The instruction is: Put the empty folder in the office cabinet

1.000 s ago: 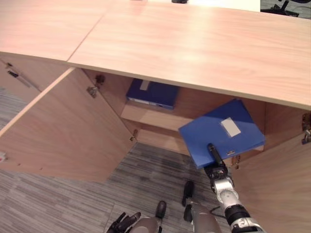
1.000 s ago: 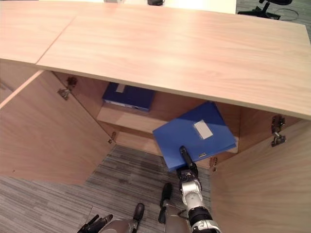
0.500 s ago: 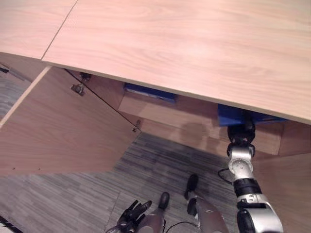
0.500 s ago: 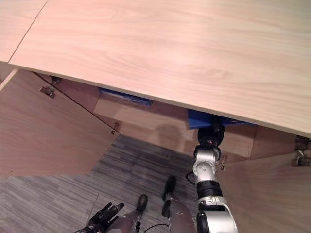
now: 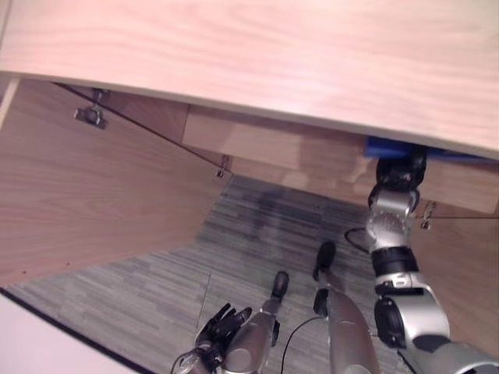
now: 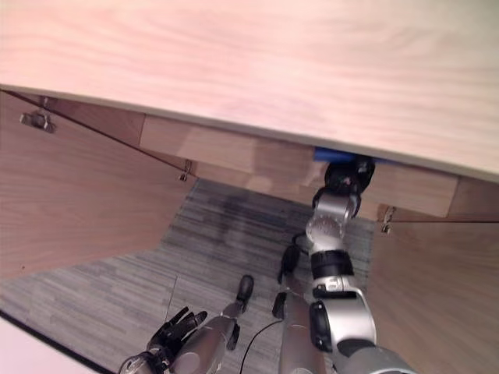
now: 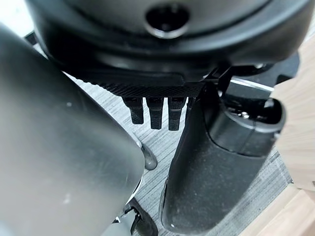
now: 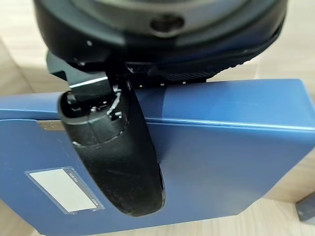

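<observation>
folder point(image 8: 221, 147) | now deep inside cabinet point(image 5: 257, 148) | right hand point(image 5: 399, 173) reached in after

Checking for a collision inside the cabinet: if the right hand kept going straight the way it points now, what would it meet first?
Nothing new at first: the right hand already pinches the blue folder. Pushed on, the folder would probably meet the wooden cabinet's back wall, though depth inside is unclear.
</observation>
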Tool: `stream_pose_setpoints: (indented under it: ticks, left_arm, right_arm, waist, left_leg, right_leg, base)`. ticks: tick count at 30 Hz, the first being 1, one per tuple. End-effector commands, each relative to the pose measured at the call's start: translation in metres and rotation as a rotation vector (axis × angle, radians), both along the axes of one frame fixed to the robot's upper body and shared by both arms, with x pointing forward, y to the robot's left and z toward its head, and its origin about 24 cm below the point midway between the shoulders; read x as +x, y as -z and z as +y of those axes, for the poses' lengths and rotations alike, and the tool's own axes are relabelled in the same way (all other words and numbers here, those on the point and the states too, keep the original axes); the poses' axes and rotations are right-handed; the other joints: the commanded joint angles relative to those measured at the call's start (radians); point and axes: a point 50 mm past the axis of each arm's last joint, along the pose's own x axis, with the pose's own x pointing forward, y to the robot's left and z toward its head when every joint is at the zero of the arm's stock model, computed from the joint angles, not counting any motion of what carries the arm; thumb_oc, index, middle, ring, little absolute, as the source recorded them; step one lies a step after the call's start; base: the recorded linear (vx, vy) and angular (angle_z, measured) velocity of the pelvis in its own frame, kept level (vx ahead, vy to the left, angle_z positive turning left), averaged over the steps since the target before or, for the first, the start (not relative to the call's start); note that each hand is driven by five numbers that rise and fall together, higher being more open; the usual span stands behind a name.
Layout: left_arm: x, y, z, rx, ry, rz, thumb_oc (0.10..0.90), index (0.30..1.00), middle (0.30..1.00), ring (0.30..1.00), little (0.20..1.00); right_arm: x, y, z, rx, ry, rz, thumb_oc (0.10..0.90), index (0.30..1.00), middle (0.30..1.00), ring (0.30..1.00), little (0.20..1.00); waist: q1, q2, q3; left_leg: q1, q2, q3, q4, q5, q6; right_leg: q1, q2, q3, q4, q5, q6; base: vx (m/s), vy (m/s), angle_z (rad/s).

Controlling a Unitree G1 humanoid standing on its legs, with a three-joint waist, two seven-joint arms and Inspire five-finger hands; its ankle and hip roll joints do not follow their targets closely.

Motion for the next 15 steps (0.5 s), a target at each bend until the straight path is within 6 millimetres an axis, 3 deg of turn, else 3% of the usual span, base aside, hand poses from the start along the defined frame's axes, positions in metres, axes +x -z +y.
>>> stream_pose_setpoints:
  ticks: [1, 3, 15]
  left_arm:
    - [-0.024, -0.001, 0.017, 0.056, 0.024, 0.036, 0.800, 0.900, 0.900, 0.900, 0.900]
    - [-0.021, -0.005, 0.018, 0.068, 0.044, 0.019, 0.800, 0.900, 0.900, 0.900, 0.900]
    - [-0.021, -0.008, 0.020, 0.105, 0.091, 0.019, 0.800, 0.900, 0.900, 0.900, 0.900]
  right_arm:
    - [-0.008, -0.088, 0.009, -0.121, 0.056, -0.313, 0.400, 0.300, 0.300, 0.300, 0.300]
    - [-0.017, -0.118, 0.014, -0.128, 0.079, -0.408, 0.400, 0.300, 0.300, 0.300, 0.300]
    - [-0.038, -0.167, 0.019, -0.215, 0.147, -0.517, 0.400, 0.300, 0.300, 0.300, 0.300]
  waist:
    - [0.020, -0.003, -0.030]
    - [0.025, 0.010, -0.008]
    - [0.025, 0.030, 0.031]
  left_leg:
    - [0.050, -0.104, -0.026, -0.058, -0.016, 0.072]
    - [0.020, -0.109, -0.029, -0.058, -0.006, 0.069]
    - [-0.040, -0.117, -0.045, -0.058, 0.012, 0.054]
  right_leg:
    - [-0.051, 0.018, 0.121, 0.039, -0.025, 0.152]
    - [-0.081, 0.016, 0.117, 0.043, -0.023, 0.152]
    - [-0.134, 0.002, 0.094, 0.054, -0.022, 0.152]
  base:
    - [-0.06, -0.036, 0.06]
    - [-0.06, -0.037, 0.11]
    - [-0.01, -0.022, 0.09]
